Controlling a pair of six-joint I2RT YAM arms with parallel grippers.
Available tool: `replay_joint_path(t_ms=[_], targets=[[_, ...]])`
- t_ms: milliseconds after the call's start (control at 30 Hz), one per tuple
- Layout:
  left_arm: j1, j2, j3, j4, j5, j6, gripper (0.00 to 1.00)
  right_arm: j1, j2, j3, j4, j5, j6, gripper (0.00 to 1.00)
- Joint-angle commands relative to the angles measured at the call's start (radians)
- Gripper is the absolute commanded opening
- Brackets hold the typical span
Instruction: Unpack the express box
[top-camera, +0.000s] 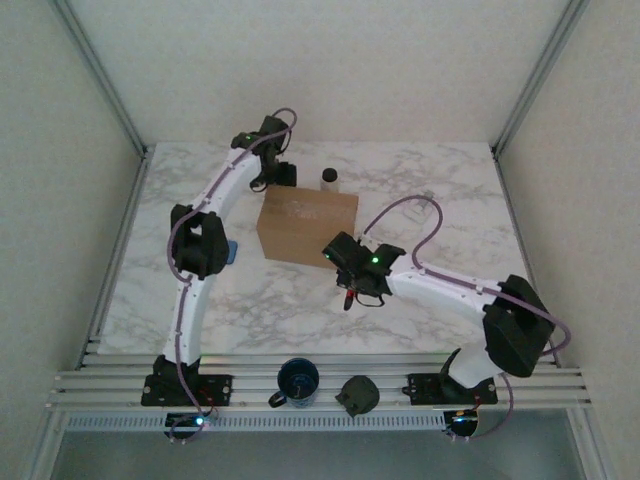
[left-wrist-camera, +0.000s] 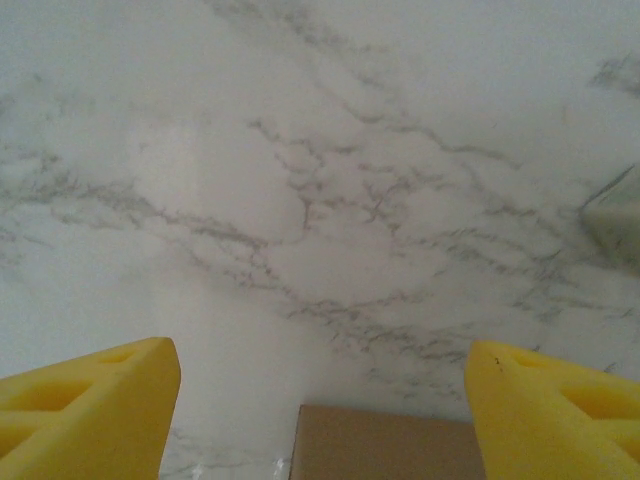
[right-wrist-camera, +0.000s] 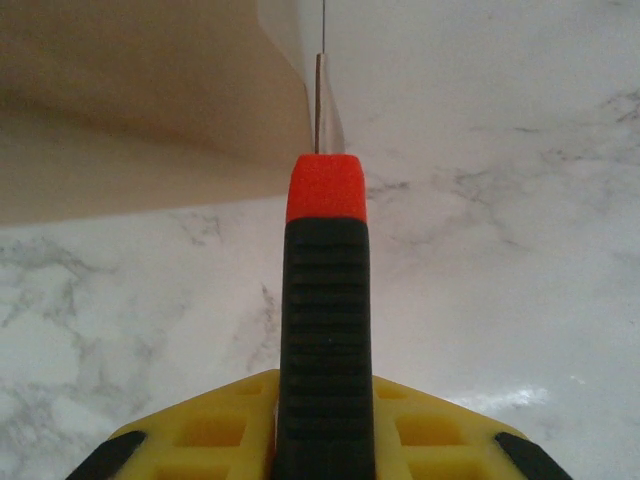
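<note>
The express box (top-camera: 305, 225), a plain brown carton, stands mid-table with its top closed. My left gripper (top-camera: 281, 175) hangs behind the box's far left corner. In the left wrist view its yellow fingers (left-wrist-camera: 85, 410) stand wide apart, so the gripper (left-wrist-camera: 320, 400) is open, and an edge of the box (left-wrist-camera: 385, 445) shows low between them. My right gripper (top-camera: 352, 280) sits just off the box's near right corner. It is shut (right-wrist-camera: 322, 430) on a knife (right-wrist-camera: 322, 300) with a black ribbed handle and a red collar. The thin blade (right-wrist-camera: 325, 110) points past the box's corner (right-wrist-camera: 140, 100).
A small jar with a dark lid (top-camera: 329, 178) stands behind the box. A dark blue mug (top-camera: 298, 380) and a dark rounded object (top-camera: 357, 395) rest on the near rail between the arm bases. Something blue (top-camera: 231, 250) lies by the left arm. White walls enclose the marble table (top-camera: 440, 190).
</note>
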Motion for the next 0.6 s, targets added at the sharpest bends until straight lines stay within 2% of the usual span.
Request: replay_joint_path(t_ms=[0,167,333,567], targets=[[0.001,-0.111,-0.104,0.008,-0.016,0.034,0.74,0.005,0.04,0.074,-0.054,0.112,0.07,0.0],[-0.006,-0.244,-0.306,0.082,0.004,0.022,0.74,-0.065,0.077,0.126,-0.034,0.115,0.013,0.0],[-0.014,-0.393,-0.546,0.178,0.029,-0.014,0.74,-0.135,0.141,0.2,0.007,0.078,-0.111,0.0],[-0.032,-0.597,-0.839,0.275,0.052,-0.075,0.74,-0.146,0.301,0.39,0.035,-0.045,-0.305,0.0]])
